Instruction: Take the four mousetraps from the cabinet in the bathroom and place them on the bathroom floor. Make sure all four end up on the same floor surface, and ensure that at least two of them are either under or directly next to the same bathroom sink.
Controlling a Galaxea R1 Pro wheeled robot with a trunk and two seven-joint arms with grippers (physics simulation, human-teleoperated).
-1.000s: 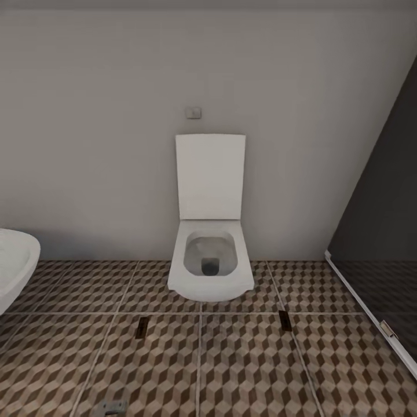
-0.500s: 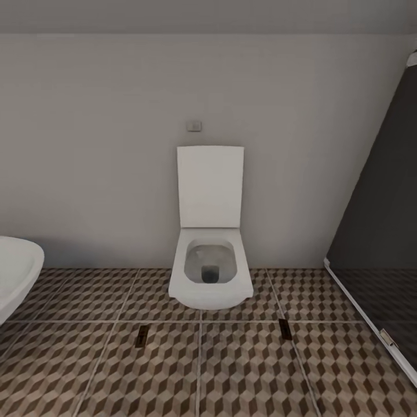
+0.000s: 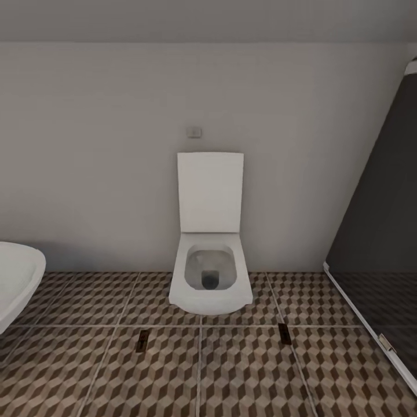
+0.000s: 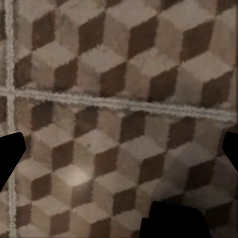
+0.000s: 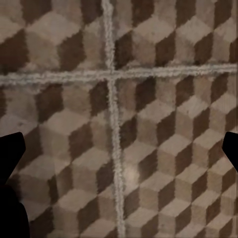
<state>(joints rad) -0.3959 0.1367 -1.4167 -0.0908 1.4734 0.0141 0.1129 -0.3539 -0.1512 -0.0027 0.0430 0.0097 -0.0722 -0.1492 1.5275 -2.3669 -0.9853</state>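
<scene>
The left gripper (image 4: 119, 148) is pointing straight down at the bathroom floor (image 4: 119, 64), its dark fingertips (image 4: 10, 153) spread to opposite edges of its wrist view, nothing between them. The right gripper (image 5: 119, 148) is hanging the same way, jaws wide and empty. In the head view, a white basin (image 3: 17, 278) is showing at nine o'clock, the toilet (image 3: 209, 278) with raised lid at centre, and two small dark mousetraps (image 3: 142, 340) are lying on the tiles at six o'clock before it.
</scene>
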